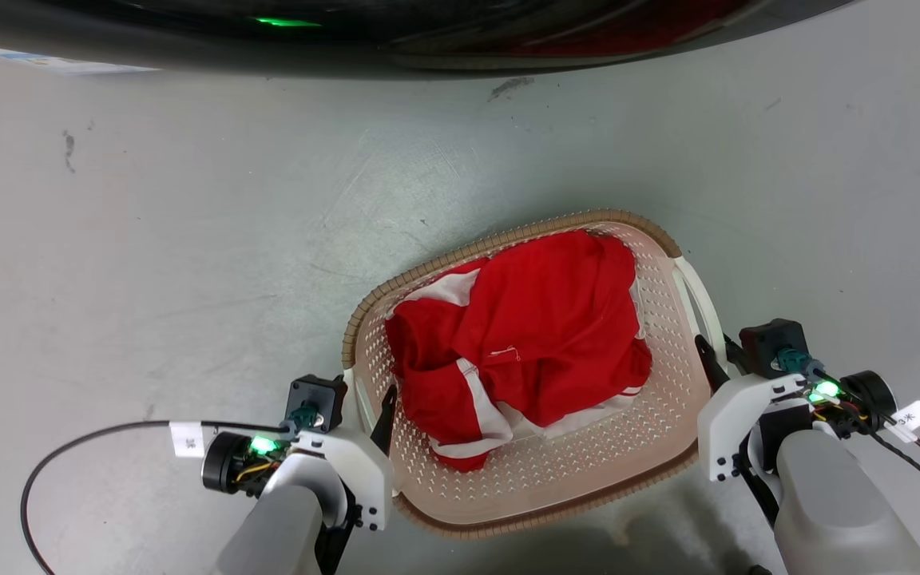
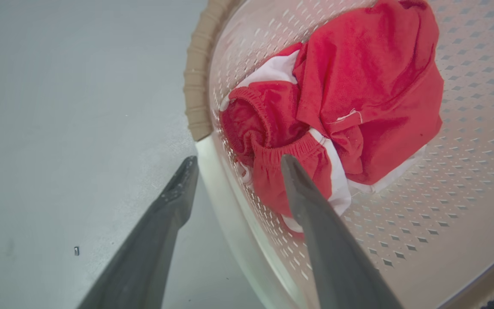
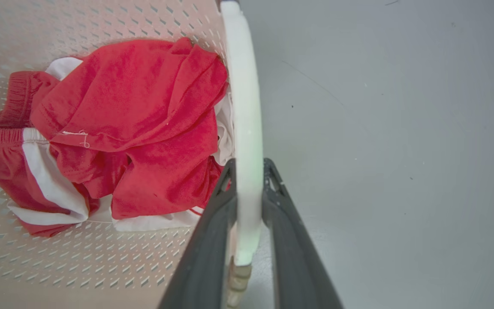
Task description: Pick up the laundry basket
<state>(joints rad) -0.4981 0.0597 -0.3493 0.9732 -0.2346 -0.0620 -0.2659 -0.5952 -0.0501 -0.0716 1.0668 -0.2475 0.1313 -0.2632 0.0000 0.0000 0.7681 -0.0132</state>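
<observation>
Cream perforated plastic could tip and spill its red clothing [image 1: 540, 335] if a lift is begun now: the right tool [image 3: 249, 163] is clamped on the right handle [image 3: 242, 107], while the left tool [image 2: 238, 159] is held open astride the left handle [image 2: 225, 189], gripping nothing. The laundry basket [image 1: 588, 471] is set on the floor [image 1: 188, 239] between them, with the tools at its 9 and 3 o'clock.

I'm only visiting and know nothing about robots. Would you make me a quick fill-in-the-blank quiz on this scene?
1. The laundry basket holds crumpled clothes coloured white and ____.
2. The right gripper is clamped on the basket's white side ____.
3. The left gripper is ____, its fingers straddling the basket's edge.
Missing words: red; handle; open.
</observation>
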